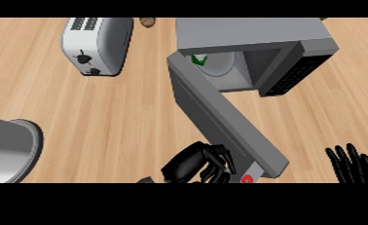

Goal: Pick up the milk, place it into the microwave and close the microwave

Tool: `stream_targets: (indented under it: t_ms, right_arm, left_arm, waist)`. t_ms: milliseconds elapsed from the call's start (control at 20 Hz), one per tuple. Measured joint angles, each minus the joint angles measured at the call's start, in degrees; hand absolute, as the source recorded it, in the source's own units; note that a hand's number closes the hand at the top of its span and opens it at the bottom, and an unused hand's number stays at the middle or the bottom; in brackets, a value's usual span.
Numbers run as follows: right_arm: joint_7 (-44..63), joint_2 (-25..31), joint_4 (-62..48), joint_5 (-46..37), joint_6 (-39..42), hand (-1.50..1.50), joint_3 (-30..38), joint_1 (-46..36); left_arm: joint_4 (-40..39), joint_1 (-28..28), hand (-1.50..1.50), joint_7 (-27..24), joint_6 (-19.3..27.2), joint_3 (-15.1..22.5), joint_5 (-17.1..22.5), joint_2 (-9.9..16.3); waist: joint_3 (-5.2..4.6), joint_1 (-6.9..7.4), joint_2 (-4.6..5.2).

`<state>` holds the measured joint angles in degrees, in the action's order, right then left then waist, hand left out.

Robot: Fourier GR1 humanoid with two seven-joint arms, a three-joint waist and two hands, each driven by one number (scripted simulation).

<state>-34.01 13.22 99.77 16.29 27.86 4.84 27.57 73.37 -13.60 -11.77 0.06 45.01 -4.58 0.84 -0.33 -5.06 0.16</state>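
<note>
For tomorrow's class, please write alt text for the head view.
A grey microwave stands open on a wooden counter, its long door swung towards the left robot hand, which is curled beside it. A white toaster sits left; the right robot hand rests open.

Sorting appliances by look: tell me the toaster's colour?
White toaster with black knobs, seen in the head view.

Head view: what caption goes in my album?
Left hand beside the open microwave door, milk already inside.

Milk (199, 60) mostly hidden inside microwave (251, 36); right hand (350, 163) cut by frame edge
</note>
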Motion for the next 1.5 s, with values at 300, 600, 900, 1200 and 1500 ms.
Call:
stream_targets:
  t_ms: [300,600,900,1200,1500]
  right_arm:
    - [5.4,1.85,9.19,3.61,1.71,-1.5,-1.89,1.29]
    - [10.19,2.83,15.81,5.72,1.39,-1.5,-3.53,2.52]
    - [14.05,3.62,20.67,8.1,0.39,-1.5,-4.11,3.35]
    - [17.61,4.36,24.02,10.23,-0.89,-1.5,-4.43,3.6]
    - [20.62,5.16,26.44,11.95,-2.26,-1.5,-4.35,2.96]
  left_arm:
    - [-3.26,-7.22,1.5,2.02,12.0,6.38,6.93,0.68]
    - [-6.13,-13.06,1.5,2.21,21.48,9.43,13.4,0.89]
    - [-8.4,-21.06,1.5,1.66,27.47,9.09,19.6,-0.12]
    - [-13.03,-28.27,1.5,0.23,31.02,7.65,25.39,-0.57]
    - [-18.24,-33.95,1.5,-1.25,31.49,5.51,31.79,-0.86]
  waist:
    - [-0.01,-1.55,0.49]
    - [-0.01,-3.15,1.06]
    - [-0.01,-4.81,1.42]
    - [0.04,-6.15,1.97]
    - [0.09,-7.27,2.69]
